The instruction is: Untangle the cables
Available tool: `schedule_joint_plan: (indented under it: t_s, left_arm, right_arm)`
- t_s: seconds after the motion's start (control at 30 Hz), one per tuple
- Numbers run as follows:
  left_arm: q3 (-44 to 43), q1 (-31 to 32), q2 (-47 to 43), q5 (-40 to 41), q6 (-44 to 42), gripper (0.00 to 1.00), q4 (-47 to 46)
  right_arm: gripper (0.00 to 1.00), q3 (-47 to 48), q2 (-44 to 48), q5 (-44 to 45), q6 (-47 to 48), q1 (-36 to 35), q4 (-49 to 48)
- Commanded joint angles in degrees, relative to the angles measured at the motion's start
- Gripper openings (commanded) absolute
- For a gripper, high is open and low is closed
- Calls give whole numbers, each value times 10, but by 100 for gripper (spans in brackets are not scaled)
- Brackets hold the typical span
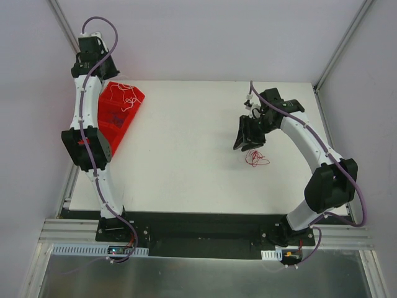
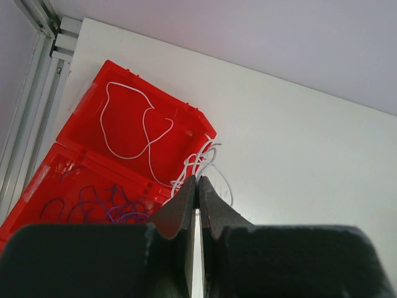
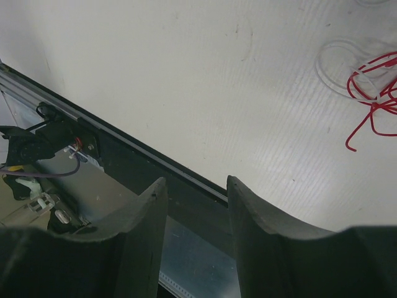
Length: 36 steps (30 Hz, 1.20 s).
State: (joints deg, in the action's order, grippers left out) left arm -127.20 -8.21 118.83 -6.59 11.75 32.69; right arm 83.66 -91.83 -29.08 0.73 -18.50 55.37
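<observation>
A small tangle of red cables (image 1: 257, 158) lies on the white table, also seen in the right wrist view (image 3: 374, 87) with a pale loop (image 3: 338, 62) beside it. My right gripper (image 1: 247, 143) hovers just above and left of them, open and empty (image 3: 196, 182). White cables (image 2: 139, 127) lie in the far compartment of a red bin (image 2: 74, 127), some bunched over its rim (image 2: 200, 158). Purple cables (image 2: 93, 206) lie in the near compartment. My left gripper (image 2: 198, 180) is shut, tips close by the white bunch; a white cable is held between them. It sits above the bin's far end (image 1: 99, 67).
The red bin (image 1: 108, 133) stands at the table's left edge beside the left arm. A metal rail (image 2: 37, 74) runs along that edge. The table's dark front edge and frame (image 3: 142, 161) show past the right gripper's fingers in its wrist view.
</observation>
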Motion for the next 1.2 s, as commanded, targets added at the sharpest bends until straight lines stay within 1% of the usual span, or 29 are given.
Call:
schedule_joint_plan:
  t_s: [0.0,0.23,0.43,0.57,0.77,0.8,0.97,1.03,1.07,1.1,1.17]
  left_arm:
    - [-34,-16,3,-5,13,0,-37]
    - [-35,-26,7,-3,24,0,-65]
    - [-30,-32,21,3,24,0,-71]
    - [-7,-35,27,9,23,0,-74]
    - [37,-35,50,51,9,0,-83]
    - [41,-36,54,55,10,4,-82]
    - [49,-37,66,62,6,12,-82]
    - [51,-37,64,63,4,24,-81]
    - [55,-37,61,62,6,35,-80]
    - [62,-37,53,62,6,43,-80]
    - [79,-37,33,62,5,52,-78]
  right_arm:
    - [46,10,22,10,16,5,25]
    - [45,26,4,10,19,7,35]
    - [45,27,2,11,18,7,36]
    - [45,28,2,12,17,7,36]
    - [45,32,0,12,16,7,39]
    - [45,33,-1,13,15,7,39]
    - [45,35,-4,9,12,8,38]
    - [45,39,-8,8,11,7,38]
    - [45,42,-10,9,10,8,38]
    - [45,47,-11,14,9,8,38]
    - [45,54,-14,43,-2,8,41]
